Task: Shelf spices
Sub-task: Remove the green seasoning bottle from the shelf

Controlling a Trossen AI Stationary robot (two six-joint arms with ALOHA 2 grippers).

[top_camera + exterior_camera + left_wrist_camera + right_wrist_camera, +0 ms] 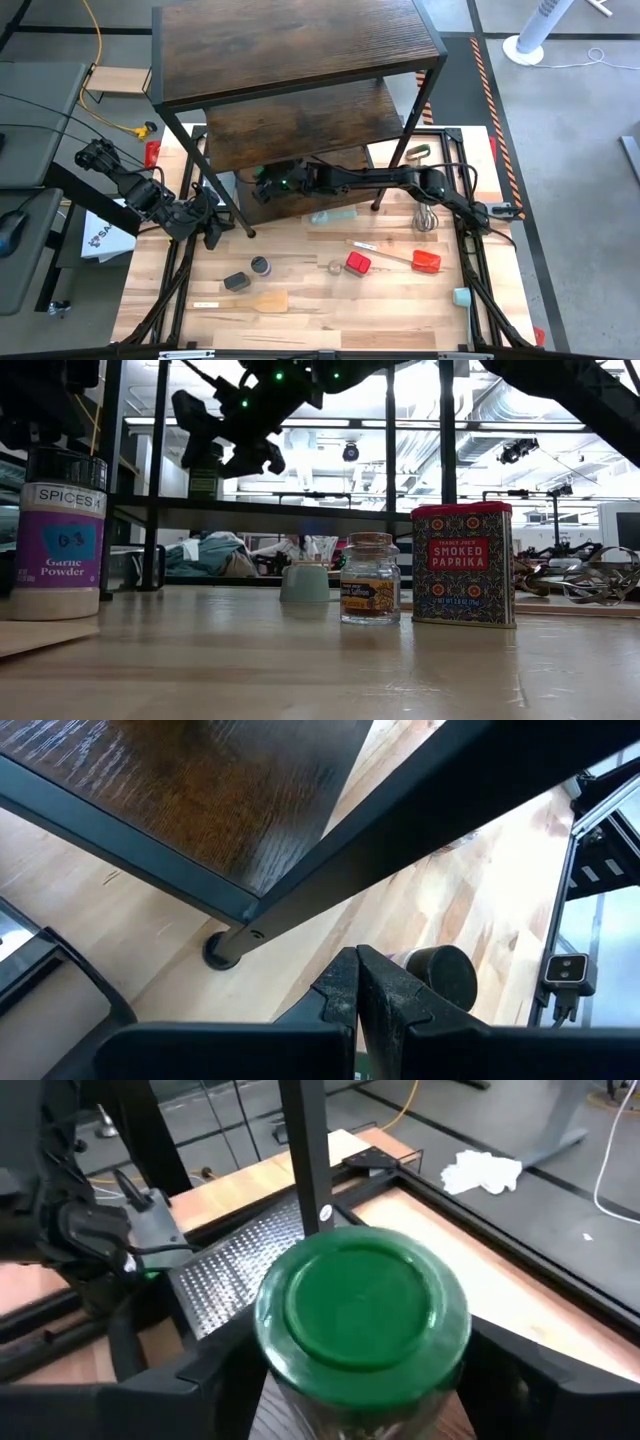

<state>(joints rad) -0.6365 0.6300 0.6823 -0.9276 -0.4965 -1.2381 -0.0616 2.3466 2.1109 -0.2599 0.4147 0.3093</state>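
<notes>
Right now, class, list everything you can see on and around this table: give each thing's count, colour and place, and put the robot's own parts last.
shelf: one, dark brown boards in a black frame, at the table's far side.
green-lidded jar: one, between the right gripper's fingers, over a shelf board.
smoked paprika tin: one, red, table centre.
garlic powder jar: one, dark lid, purple label, table front.
small glass jar: one, pale lid, beside the paprika tin.
dark jar: one, lying near the garlic powder.
spatula: one, red head, right of the tin.
whisk: one, wire, right side.
wooden spatula: one, pale, table front.
left gripper: shut, by the shelf's front leg.
right gripper: under the shelf's top board.
</notes>
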